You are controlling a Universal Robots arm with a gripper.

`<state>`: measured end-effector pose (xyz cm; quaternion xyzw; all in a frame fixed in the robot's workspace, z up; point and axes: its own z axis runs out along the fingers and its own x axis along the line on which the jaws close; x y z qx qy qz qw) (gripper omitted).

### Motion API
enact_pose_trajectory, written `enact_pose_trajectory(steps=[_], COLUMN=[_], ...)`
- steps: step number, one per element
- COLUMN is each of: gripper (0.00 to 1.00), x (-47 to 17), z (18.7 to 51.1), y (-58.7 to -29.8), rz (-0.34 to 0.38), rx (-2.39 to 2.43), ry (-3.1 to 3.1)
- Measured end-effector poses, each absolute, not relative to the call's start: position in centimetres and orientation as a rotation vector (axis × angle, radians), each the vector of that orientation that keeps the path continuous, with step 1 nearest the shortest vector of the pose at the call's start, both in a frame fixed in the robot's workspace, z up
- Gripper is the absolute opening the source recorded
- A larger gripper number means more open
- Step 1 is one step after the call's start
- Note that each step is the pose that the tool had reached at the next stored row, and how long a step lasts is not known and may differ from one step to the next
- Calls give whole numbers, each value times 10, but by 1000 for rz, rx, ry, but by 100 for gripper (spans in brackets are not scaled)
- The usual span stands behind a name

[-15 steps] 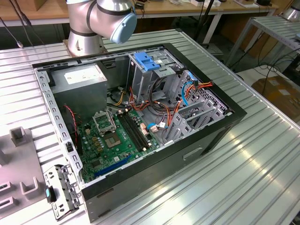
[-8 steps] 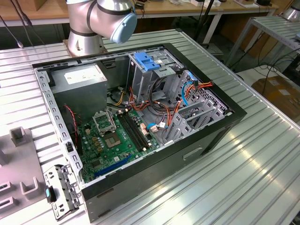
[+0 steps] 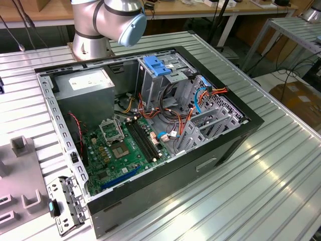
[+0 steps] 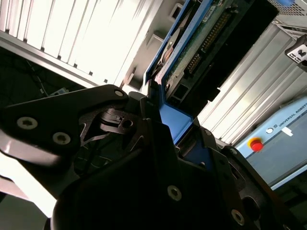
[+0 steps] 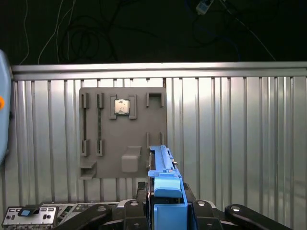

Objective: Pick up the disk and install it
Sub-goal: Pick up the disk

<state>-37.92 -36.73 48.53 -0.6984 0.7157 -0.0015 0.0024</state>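
The disk point(image 5: 162, 165) is seen edge-on in the first wrist view, standing up from my gripper point(image 5: 166, 203), its blue carrier rail point(image 5: 168, 184) clamped between the black fingers. In the second wrist view the disk point(image 4: 201, 45) shows its circuit-board side and connector, framed in blue, with my gripper point(image 4: 168, 117) shut on its near end. It hangs above the ribbed metal table point(image 5: 230, 134), off the grey holder plate point(image 5: 122, 139). The open computer case point(image 3: 145, 125) lies on its side in the exterior view, with a drive cage point(image 3: 165, 75) at its far end.
A light-blue slotted bracket point(image 3: 159, 67) tops the drive cage. Inside the case are a grey power-supply box point(image 3: 85, 83), the green motherboard point(image 3: 120, 145) and orange and blue cables point(image 3: 200, 100). The holder plate carries a small chip point(image 5: 121, 106). A loose metal panel point(image 3: 65, 203) lies beside the case.
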Motion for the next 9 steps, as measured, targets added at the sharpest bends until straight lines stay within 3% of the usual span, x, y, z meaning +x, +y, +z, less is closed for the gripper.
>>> enact_pose_trajectory(steps=[9], gripper=[37], x=[-371], z=[485], y=[-367], rz=[-5], rx=[-2191], ry=[2245])
